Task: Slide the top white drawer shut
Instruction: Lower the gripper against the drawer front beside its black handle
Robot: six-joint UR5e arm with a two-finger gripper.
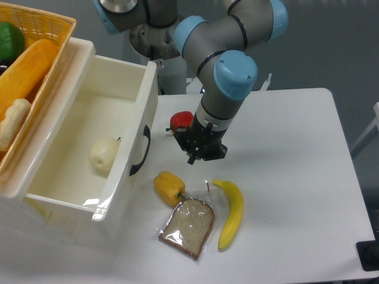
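Just behind the jaws a red pepper (180, 120) lies on the white table (296, 195), partly hidden, and below them to the left sits a yellow pepper (167, 187) with a bagged slice of bread (188, 227) touching it on the near side. Below the jaws to the right a banana (231, 213) lies beside the bread. Far out left, a pale pear (105, 155) rests well apart from a yellow wicker basket (50, 26) holding a green pepper (10, 41), an orange piece (26, 74) and a pale piece (13, 121).
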